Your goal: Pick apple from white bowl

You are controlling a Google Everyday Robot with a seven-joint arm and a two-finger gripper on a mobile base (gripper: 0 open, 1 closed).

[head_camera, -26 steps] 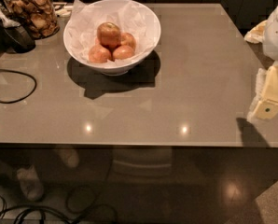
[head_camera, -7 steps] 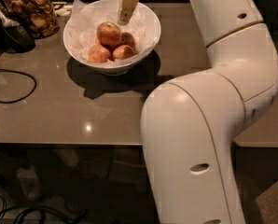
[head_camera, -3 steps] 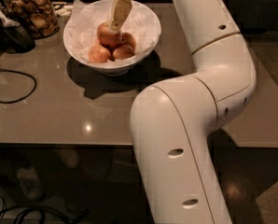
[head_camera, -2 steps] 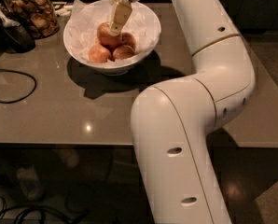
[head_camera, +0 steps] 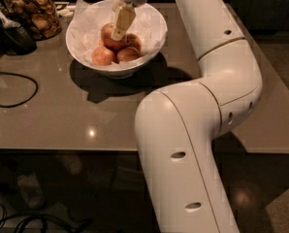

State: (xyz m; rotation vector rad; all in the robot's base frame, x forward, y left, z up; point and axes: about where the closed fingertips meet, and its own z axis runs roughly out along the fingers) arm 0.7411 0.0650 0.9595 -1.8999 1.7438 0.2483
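The big white arm (head_camera: 202,96) fills the near side of the room, rising from in front of the white bowl (head_camera: 155,37) and bending back over it from the right, probably so that it can come at the fruit from above and stay clear of the flared rim. Under it the grey table (head_camera: 52,125) carries everything. The bowl sits toward the far edge, lined with crinkled white paper (head_camera: 86,29) that cushions the fruit. A glass jar (head_camera: 35,13) of brown snacks stands to the left of the bowl, well apart from the reach, and a black cable (head_camera: 16,89) loops on the table to the left and nearer than the bowl. Inside the bowl three reddish apples (head_camera: 103,56) lie low, and the apple (head_camera: 107,34) rides on top of them, which makes it the easy one to take. The hand (head_camera: 119,32) points down into the bowl and is right at that top apple; whether it has closed on it I cannot tell. Less than a second ago it hung a touch higher over the same apple, and the bowl and fruit have not shifted since.
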